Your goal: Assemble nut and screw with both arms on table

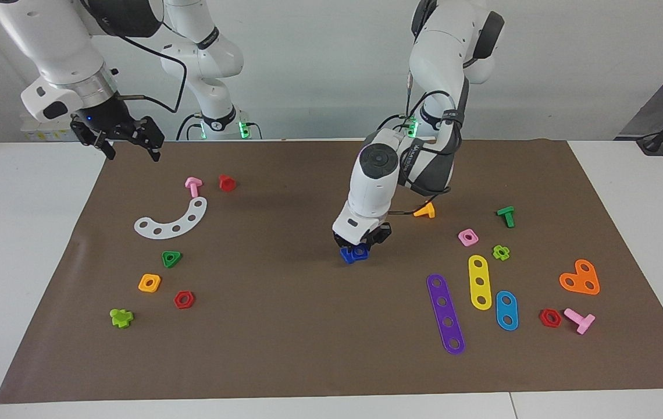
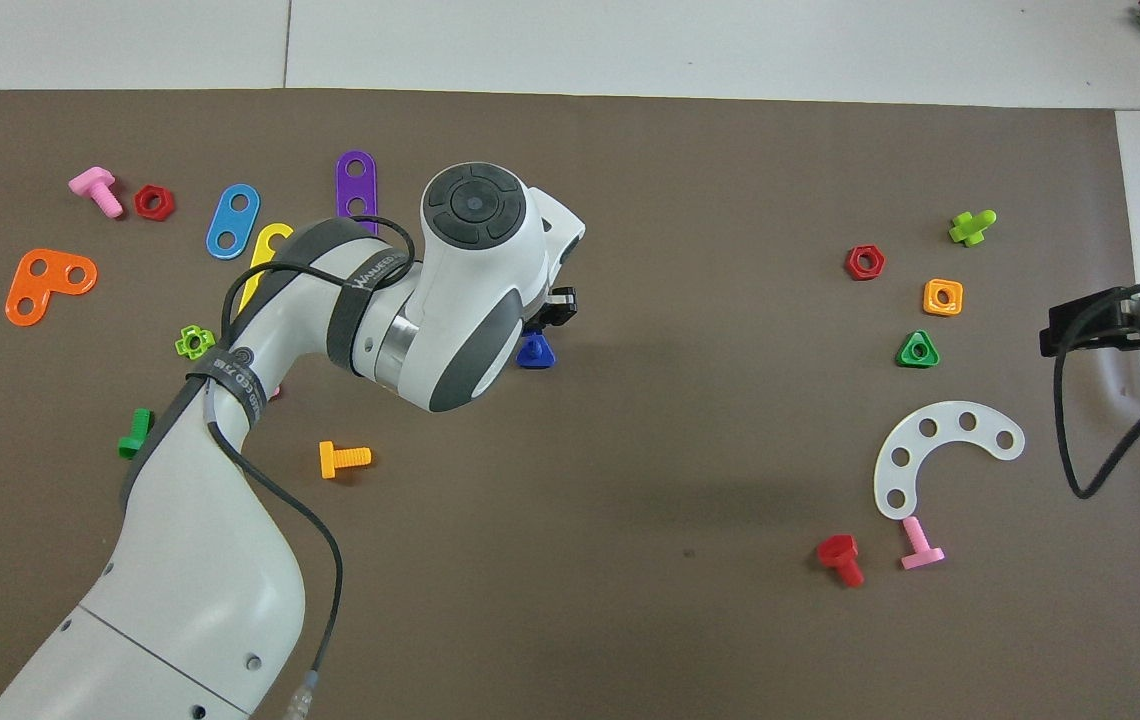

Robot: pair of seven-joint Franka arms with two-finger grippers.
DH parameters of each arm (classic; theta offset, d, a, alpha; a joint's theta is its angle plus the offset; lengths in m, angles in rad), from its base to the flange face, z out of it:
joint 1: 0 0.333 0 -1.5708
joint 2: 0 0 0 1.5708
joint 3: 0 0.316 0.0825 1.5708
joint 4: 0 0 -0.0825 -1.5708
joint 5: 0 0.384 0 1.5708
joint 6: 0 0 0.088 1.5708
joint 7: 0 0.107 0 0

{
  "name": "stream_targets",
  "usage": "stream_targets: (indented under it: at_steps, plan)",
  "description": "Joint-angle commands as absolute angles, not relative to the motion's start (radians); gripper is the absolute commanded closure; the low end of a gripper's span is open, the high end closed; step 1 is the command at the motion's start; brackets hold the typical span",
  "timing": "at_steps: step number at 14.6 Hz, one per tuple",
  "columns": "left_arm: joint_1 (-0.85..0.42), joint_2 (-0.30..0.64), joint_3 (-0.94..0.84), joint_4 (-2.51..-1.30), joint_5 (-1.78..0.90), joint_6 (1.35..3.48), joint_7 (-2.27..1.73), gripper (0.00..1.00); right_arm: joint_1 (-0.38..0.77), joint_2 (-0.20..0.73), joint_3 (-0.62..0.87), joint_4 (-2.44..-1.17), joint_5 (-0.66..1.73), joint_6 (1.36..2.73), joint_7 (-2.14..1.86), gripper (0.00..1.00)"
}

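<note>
The left end effector [image 1: 360, 243] is down in the middle of the brown mat [image 1: 308, 349], pinched shut on the nut [image 1: 359, 252], and it has that blue square right above the screw [image 1: 347, 256], which stands on the mat directly under the fingertips with its shaft up. From the overhead view the wrist covers the nut, and only the screw's triangular head [image 2: 535, 352] peeks out just below the end effector [image 2: 555, 310]. I'd say the step in hand is setting the nut's hole onto the shaft; whether it is already seated I cannot tell, since the two blue pieces blur together. The next move looks to call for a fine line-up of hole over shaft and a gentle press or turn, and something to steady the screw, as it is loose and could tip or skid. The right end effector [image 1: 128, 137] hangs with its jaws spread wide and empty, well away over the mat's corner at its own arm's end, waiting. The mat covers most of the white table [image 1: 17, 233] and is strewn with coloured toy pieces: a purple strip [image 1: 445, 314] and yellow strip [image 1: 480, 281] off toward the left arm's end, a white curved plate [image 1: 172, 220] toward the waiting arm. A plain pale wall backs the room.
</note>
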State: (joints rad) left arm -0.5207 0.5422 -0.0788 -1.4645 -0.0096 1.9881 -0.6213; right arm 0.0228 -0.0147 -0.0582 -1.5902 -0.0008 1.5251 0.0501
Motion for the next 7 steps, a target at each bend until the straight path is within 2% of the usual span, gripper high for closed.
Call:
stream_targets:
  at_steps: [1,7]
  plan:
    - [-0.535,0.552,-0.064,-1.431,-0.047,1.947,-0.621,1.0,0.006,-0.031,-0.048,-1.615,0.017,1.539,0.057,0.0]
    - [-0.551,0.551,-0.064,-1.443,-0.075,1.965,-0.623,1.0,0.006,-0.031,-0.048,-1.618,0.017,1.539,0.057,0.0]
